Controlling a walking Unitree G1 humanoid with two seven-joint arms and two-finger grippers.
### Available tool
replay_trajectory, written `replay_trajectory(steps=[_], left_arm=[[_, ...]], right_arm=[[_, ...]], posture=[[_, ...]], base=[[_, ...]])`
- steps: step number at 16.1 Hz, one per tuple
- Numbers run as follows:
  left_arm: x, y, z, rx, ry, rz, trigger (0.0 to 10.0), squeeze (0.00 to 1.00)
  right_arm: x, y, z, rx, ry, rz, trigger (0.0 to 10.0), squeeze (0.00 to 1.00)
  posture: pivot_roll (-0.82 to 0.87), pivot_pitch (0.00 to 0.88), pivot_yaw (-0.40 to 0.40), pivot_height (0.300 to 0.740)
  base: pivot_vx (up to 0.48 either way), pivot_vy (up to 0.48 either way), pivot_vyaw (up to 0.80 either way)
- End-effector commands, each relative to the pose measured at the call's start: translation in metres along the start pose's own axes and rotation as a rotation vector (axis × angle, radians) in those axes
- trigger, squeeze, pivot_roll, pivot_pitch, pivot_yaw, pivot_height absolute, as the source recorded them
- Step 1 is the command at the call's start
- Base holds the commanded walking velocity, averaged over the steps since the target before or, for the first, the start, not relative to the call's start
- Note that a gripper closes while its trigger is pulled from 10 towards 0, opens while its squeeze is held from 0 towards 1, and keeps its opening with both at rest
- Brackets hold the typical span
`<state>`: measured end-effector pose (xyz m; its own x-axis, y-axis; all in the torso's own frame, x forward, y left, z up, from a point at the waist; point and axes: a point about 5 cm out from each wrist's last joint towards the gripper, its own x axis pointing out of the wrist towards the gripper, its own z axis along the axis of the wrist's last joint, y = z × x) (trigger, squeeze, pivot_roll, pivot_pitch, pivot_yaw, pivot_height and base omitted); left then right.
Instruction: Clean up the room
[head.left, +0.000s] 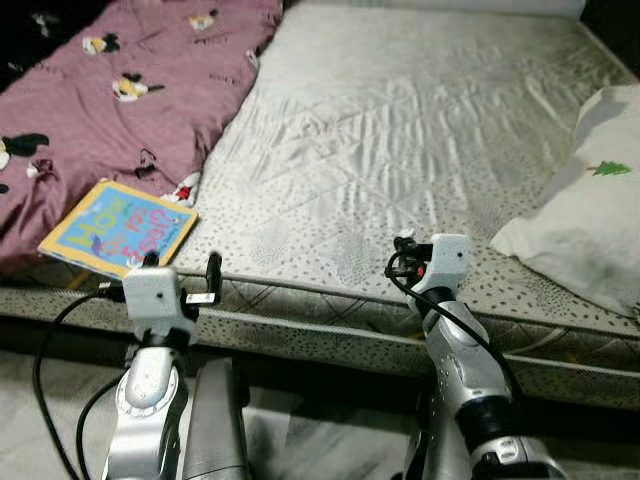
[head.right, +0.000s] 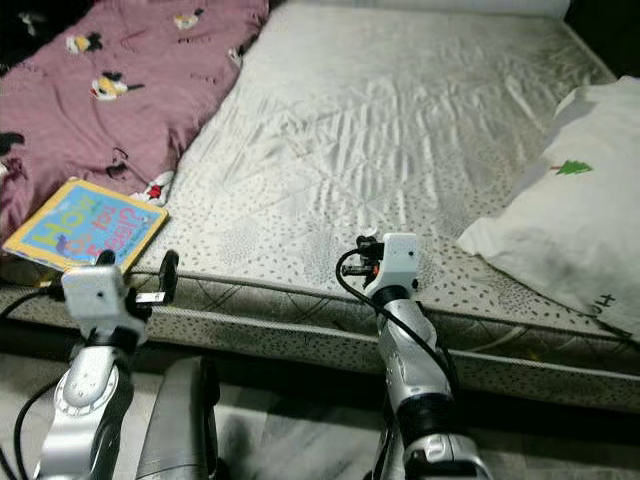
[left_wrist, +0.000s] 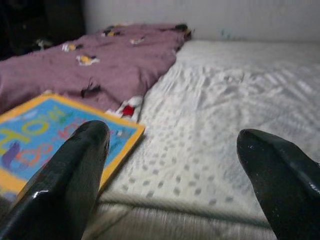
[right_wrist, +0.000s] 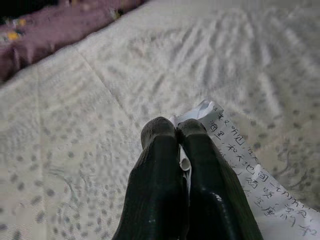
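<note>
**A:** Paper wrapper (right_wrist: 235, 150) first, since it's nearest to you: your right gripper (right_wrist: 179, 131) has its two black fingers pressed together on it, pinching one crumpled edge, and it hangs just above the near part of the mattress (head.left: 400, 130). Expect it to weigh next to nothing and to be limp and crinkly. It's white with rows of small dark handwritten characters.

**B:** Will that pinch hold it?

**A:** I'd judge yes, but only barely. You have a thin edge, so a quick swing could let it flutter or slide out. Move it gently.

**B:** And my left gripper (left_wrist: 175, 150)?

**A:** Its jaws are spread wide and hold nothing. It hovers at the near edge of the bed, just short of the picture book (head.left: 118, 227).

**B:** How would that one handle?

**A:** Stiff and flat, probably a board cover, and heavier than the paper. It lies face up at the mattress's near left corner, one side against the purple blanket (head.left: 120, 90). Take it by the corner that points your way, one finger over and one under. The cover looks smooth, so you may find it slippery. It's blue with a yellow border and bright lettering.

**B:** Farther off?

**A:** The blanket, soft and bulky with cartoon prints, runs up the left side. A white pillow (head.left: 590, 210) with a small green tree sits at the right edge.
</note>
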<state>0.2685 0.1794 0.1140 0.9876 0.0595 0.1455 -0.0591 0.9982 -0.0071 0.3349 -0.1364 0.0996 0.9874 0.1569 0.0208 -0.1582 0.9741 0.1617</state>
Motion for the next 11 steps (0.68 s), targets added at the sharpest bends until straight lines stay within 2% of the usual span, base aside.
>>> replay_trajectory(steps=[1,2,3,5,6,11], left_arm=[[0.001,0.001,-0.002,-0.009,-0.002,0.003,10.0,0.00],[0.009,-0.003,-0.001,-0.020,-0.015,-0.008,10.0,0.00],[0.012,-0.006,-0.001,-0.027,-0.021,-0.010,10.0,0.00],[0.014,-0.008,0.000,-0.033,-0.028,-0.009,10.0,0.00],[0.015,-0.009,-0.002,-0.034,-0.030,-0.012,10.0,0.00],[0.014,-0.007,-0.004,-0.037,-0.027,-0.010,10.0,0.00]], right_arm=[[-0.001,-0.001,0.005,0.020,-0.024,-0.014,0.0,0.00],[-0.004,0.000,0.006,0.031,-0.032,-0.028,6.5,0.00],[-0.006,-0.001,0.008,0.028,-0.036,-0.025,10.0,0.00],[-0.007,0.002,0.014,-0.014,-0.072,0.008,10.0,0.00],[-0.003,0.004,0.019,0.011,-0.083,0.020,10.0,0.00],[0.008,0.009,0.037,0.004,-0.130,0.052,10.0,0.00]], posture=[[0.06,0.000,0.007,0.472],[0.05,0.000,0.008,0.472],[0.04,0.000,0.009,0.472],[0.04,0.000,0.011,0.472],[0.04,0.000,0.008,0.485],[0.03,0.000,0.029,0.540]], base=[[0.000,0.000,0.00],[0.000,0.000,0.00],[0.000,0.000,0.00],[0.000,0.000,0.00],[0.000,0.000,0.00],[0.000,0.000,0.00]])
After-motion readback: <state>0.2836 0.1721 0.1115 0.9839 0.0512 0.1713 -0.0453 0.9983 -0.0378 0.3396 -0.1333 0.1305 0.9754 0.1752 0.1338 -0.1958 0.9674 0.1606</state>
